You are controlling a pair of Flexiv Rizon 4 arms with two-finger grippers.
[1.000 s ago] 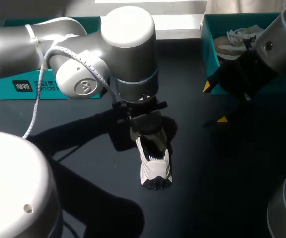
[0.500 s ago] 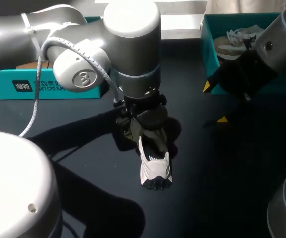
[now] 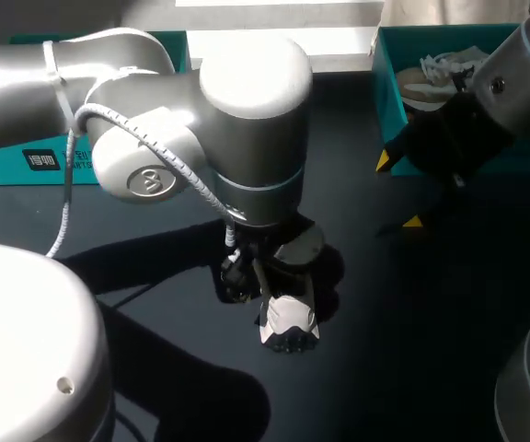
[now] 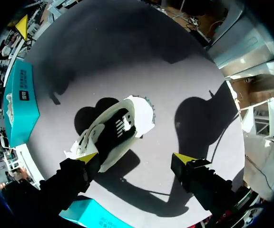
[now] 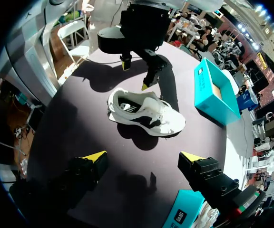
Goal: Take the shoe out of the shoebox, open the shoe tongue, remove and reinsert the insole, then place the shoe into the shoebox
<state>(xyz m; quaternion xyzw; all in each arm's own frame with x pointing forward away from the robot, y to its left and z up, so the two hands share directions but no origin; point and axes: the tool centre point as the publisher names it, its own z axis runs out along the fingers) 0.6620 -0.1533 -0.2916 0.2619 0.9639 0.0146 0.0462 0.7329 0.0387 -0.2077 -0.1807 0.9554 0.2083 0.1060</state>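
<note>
A white and black shoe (image 3: 290,318) lies on the dark table, its opening facing up. My left arm (image 3: 247,138) stands over it and hides its far half in the head view. In the left wrist view the shoe (image 4: 113,130) lies ahead of my left gripper (image 4: 135,157), close to one finger; the fingers stand wide apart and hold nothing. My right gripper (image 3: 399,191) hangs open and empty near the teal shoebox (image 3: 386,101) at the back right. From the right wrist, the shoe (image 5: 144,113) is ahead of my right gripper (image 5: 142,156), with my left gripper (image 5: 136,76) beyond it.
The shoebox at the back right holds a light-coloured shoe (image 3: 444,69). A second teal box part (image 3: 35,161) sits at the back left, also visible as a teal box (image 5: 216,90) in the right wrist view. Bare dark tabletop (image 3: 412,331) surrounds the shoe.
My left gripper has opened and let go of the shoe's tongue. The left wrist has shifted toward the front and right over the shoe. The right arm has not moved.
</note>
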